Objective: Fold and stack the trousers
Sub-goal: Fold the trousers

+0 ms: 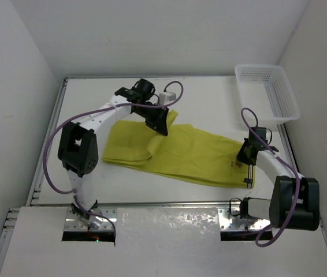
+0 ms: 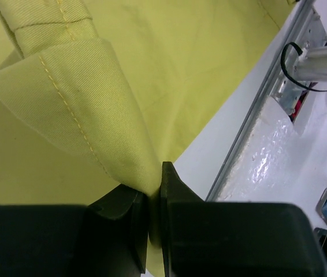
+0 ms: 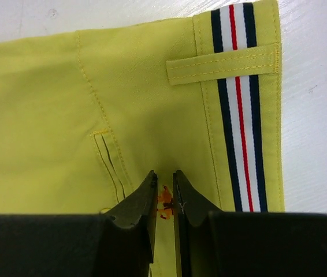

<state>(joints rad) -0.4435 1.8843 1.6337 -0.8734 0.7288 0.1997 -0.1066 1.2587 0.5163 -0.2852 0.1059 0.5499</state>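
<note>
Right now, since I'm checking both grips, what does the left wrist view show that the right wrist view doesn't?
Left wrist only: a stitched hem pinched by the left gripper, plus a metal rail. Right wrist only: the striped waistband, a belt loop and the right gripper. Both: yellow trousers on the white table.

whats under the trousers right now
The white table shows around the edges of the trousers, so they are lying on it. Anything directly beneath the cloth is covered and cannot be seen.
</note>
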